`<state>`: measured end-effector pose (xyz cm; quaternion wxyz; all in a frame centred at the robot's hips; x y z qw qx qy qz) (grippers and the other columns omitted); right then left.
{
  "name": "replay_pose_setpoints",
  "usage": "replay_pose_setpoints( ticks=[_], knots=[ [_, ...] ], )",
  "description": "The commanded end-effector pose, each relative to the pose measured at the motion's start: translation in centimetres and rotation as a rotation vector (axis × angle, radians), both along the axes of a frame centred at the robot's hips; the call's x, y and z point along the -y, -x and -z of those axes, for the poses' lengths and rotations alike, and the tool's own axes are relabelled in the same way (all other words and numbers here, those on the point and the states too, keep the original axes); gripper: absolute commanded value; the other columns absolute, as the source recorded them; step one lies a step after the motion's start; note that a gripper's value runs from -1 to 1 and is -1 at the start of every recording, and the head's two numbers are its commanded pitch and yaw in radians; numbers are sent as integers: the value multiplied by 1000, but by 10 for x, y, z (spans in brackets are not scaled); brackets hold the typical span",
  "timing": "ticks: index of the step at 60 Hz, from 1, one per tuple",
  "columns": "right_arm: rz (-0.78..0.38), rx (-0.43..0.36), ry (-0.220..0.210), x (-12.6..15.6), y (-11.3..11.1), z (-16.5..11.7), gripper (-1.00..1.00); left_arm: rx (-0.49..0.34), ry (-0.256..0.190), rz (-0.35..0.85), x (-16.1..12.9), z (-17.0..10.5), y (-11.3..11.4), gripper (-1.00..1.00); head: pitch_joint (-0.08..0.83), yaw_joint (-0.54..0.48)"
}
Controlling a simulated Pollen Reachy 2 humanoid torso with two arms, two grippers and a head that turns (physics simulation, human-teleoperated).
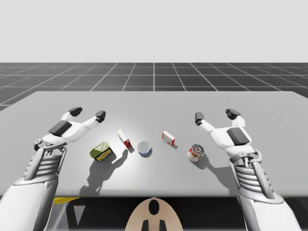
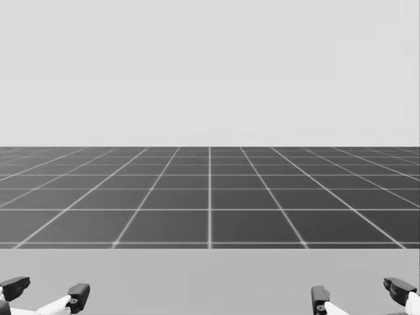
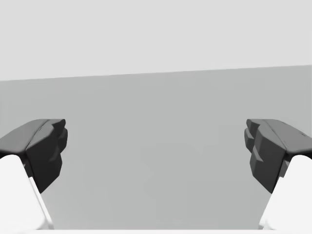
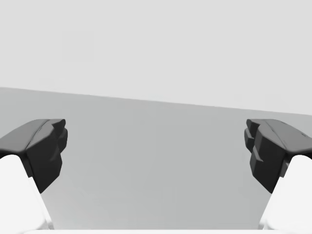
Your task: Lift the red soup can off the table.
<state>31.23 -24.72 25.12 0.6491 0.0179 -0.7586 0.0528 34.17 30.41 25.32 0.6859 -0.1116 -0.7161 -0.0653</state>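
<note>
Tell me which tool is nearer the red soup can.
Right. My right tool hangs open just beyond the red soup can and slightly to its right. My left tool, also open, is far off to the can's left.

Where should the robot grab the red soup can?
Around the middle of its curved side. The red soup can seems to stand upright with nothing touching it, so my open right end effector, the nearer one, could probably come in from my right side.

My right gripper point(image 4: 156, 158): two dark fingers point(image 4: 45, 148) spread wide apart. Ahead of them, the plain grey table point(image 4: 161, 122), its far edge slanting against a pale backdrop point(image 4: 156, 44).
</note>
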Motion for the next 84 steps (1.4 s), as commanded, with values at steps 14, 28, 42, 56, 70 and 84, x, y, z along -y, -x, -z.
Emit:
replay_pose_setpoints(
  ticks=[14,28,42,56,70,84],
  knots=[
    [50,-11,-19,0,1,-3,-1000,7,-11,-21,1,-1,2,-1000,79,-2],
    [67,-3,-19,1,1,-3,-1000,8,-17,-27,0,-1,2,-1000,301,-19],
    [59,-4,-7,1,-2,-1,-1000,12,-28,-33,-1,-1,1,-1000,473,-47],
    [57,-6,1,2,-4,1,-1000,24,-36,-36,-2,-3,1,-1000,576,-177],
    [52,-9,6,0,-5,4,-1000,35,-38,-32,-2,-4,1,-1000,682,-336],
    [42,0,3,0,-5,1,-1000,40,-37,-31,-1,-5,1,-1000,714,-355]
  ],
)
